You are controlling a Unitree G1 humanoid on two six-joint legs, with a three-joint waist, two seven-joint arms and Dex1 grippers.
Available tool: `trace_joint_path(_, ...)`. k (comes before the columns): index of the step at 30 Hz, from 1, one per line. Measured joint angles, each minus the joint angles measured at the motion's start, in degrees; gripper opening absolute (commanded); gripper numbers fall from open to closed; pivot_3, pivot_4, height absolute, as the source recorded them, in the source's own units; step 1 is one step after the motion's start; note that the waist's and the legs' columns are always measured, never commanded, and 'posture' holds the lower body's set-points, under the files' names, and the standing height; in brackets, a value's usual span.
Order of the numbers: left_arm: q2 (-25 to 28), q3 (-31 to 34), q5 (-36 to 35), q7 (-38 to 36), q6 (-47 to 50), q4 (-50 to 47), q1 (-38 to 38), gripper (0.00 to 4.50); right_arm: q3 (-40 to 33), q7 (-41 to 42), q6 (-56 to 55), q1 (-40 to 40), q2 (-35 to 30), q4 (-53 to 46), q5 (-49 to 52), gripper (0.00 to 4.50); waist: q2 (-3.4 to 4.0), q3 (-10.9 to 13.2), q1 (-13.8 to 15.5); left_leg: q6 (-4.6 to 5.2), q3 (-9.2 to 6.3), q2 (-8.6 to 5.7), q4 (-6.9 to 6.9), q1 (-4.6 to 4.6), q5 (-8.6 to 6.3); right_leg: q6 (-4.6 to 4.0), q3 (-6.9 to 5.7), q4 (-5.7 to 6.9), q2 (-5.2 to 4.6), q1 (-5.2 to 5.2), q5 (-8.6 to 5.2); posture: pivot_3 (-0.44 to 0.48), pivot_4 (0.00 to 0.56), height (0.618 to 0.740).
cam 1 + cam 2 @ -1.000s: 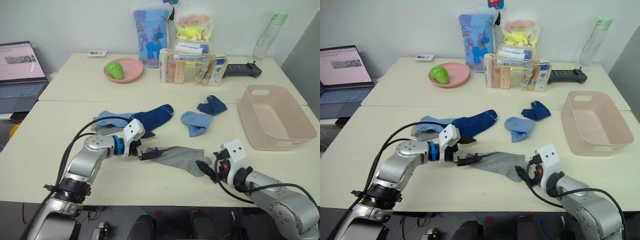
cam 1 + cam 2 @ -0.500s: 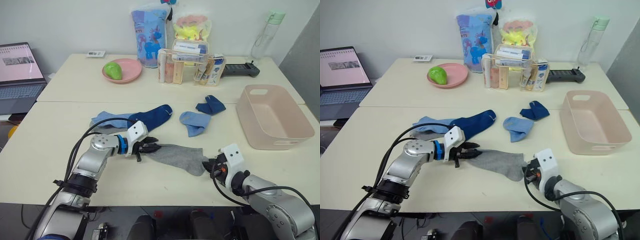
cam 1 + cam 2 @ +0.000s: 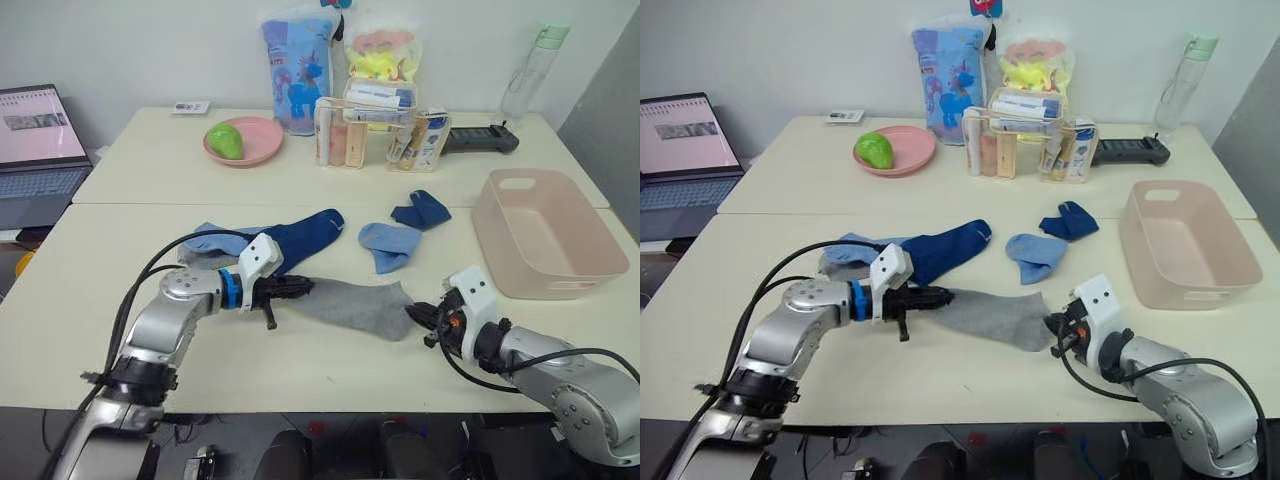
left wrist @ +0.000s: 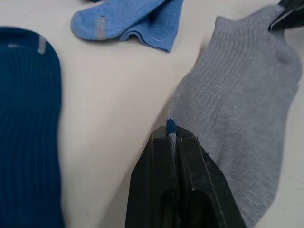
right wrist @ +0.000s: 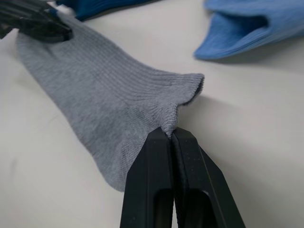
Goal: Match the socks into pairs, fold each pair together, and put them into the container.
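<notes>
1. Holding the grey sock (image 3: 350,305), both grippers are pinching one end each; it is stretched between them, its ends just off the table (image 3: 300,365).
2. The left gripper (image 4: 172,130) is clamping the end with the blue tab in its closed jaws.
3. The right gripper (image 5: 169,134) is squeezing the cuff edge, jaws closed on the cloth.
4. The sock is looking soft, light and floppy, so it is probably sagging anywhere it is not held. Pinching the ends looks best.
5. Other socks are lying past the jaws: a navy sock (image 3: 305,232) and a light blue sock (image 3: 388,243).
6. The tub (image 3: 548,240) is sitting well apart, past the right gripper.
7. A second grey sock is hard to make out.
</notes>
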Motion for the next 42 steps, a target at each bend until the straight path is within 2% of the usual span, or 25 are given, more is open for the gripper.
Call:
trace_joint_path(4,0.2,5.7,-6.8,4.5,10.2,-9.3,6.5,0.04,-2.9,2.7,4.2,-2.2,-2.8,-0.3,5.8,0.0,0.0,0.0,0.2,0.01,-0.04,0.01,-0.01,0.01,-0.01,0.0,-0.03,-0.02,-0.01,0.03,0.0,0.0,0.15,0.703)
trace_joint_path(7,-1.0,8.1,-10.4,8.0,14.0,-16.0,13.1,0.04,-4.2,3.5,7.0,-2.6,-4.4,-0.4,9.2,0.0,0.0,0.0,0.3,0.01,-0.02,0.02,-0.02,-0.01,-0.01,0.0,-0.01,-0.08,-0.02,0.03,0.0,0.0,0.15,0.703)
trace_joint_path(11,-3.1,8.4,-11.7,12.2,14.5,-21.4,22.3,0.04,-4.7,3.8,8.8,-1.0,-6.7,-0.8,11.6,0.0,0.02,0.0,0.4,0.01,-0.02,0.02,-0.02,0.02,-0.01,0.0,-0.01,-0.07,-0.03,0.06,0.0,0.0,0.15,0.703)
trace_joint_path(14,-4.1,6.6,-10.1,14.5,12.2,-22.0,27.1,0.04,-4.2,3.8,8.9,2.1,-9.0,-1.3,11.4,0.0,0.02,0.0,0.4,0.01,-0.01,0.01,-0.02,0.01,-0.01,0.0,-0.01,-0.1,-0.03,0.08,0.0,0.0,0.15,0.703)
trace_joint_path(19,-4.0,1.5,-5.5,14.7,5.6,-22.0,26.5,0.04,-0.9,3.2,7.4,4.1,-10.5,-2.1,9.8,0.0,0.03,0.0,0.5,0.01,0.03,-0.01,-0.03,0.03,-0.01,0.0,0.0,-0.13,-0.03,0.11,0.0,0.0,0.15,0.703)
trace_joint_path(27,-3.4,0.7,-4.5,14.6,2.6,-20.2,26.0,0.04,0.4,2.8,5.0,5.7,-12.5,-2.1,7.6,0.0,0.04,0.0,0.5,0.01,0.03,0.0,-0.04,0.05,-0.01,0.0,-0.01,-0.13,-0.03,0.11,0.0,0.0,0.15,0.703)
trace_joint_path(30,-3.4,0.6,-4.9,14.6,2.6,-20.2,26.1,0.0,1.4,2.6,3.9,6.3,-12.9,-2.3,6.3,0.72,0.04,0.0,0.5,0.02,0.02,0.0,-0.05,0.04,-0.02,0.0,-0.02,-0.15,-0.03,0.11,0.0,0.0,0.15,0.703)
trace_joint_path(33,-2.8,-0.1,-4.5,14.6,1.7,-20.3,26.0,0.66,2.6,2.0,1.7,6.8,-14.1,-2.5,3.3,1.76,0.04,0.0,0.5,0.01,0.04,0.0,-0.05,0.05,-0.02,0.0,0.0,-0.16,-0.03,0.12,0.0,0.0,0.15,0.703)
trace_joint_path(40,-1.7,1.9,-7.8,13.7,1.9,-21.6,28.4,2.84,3.3,2.8,-2.5,6.7,-16.0,-3.0,0.7,4.29,0.05,0.0,0.3,0.02,0.04,0.04,-0.08,0.08,-0.02,0.0,0.0,-0.15,0.0,0.12,0.0,0.0,0.15,0.703)
trace_joint_path(41,-1.3,2.7,-8.2,13.5,1.8,-21.8,29.1,3.13,3.2,2.8,-2.9,6.6,-16.1,-3.2,0.6,4.5,0.06,0.0,0.3,0.02,0.04,0.04,-0.08,0.08,-0.02,0.0,0.0,-0.15,0.0,0.11,0.0,0.0,0.15,0.703)
trace_joint_path(42,-1.2,4.1,-8.6,13.5,1.7,-22.1,29.9,3.45,3.1,2.9,-3.4,6.3,-16.1,-3.2,0.6,4.5,0.06,0.0,0.3,0.02,0.04,0.05,-0.08,0.08,-0.02,0.0,-0.01,-0.15,0.0,0.11,0.0,0.0,0.15,0.703)
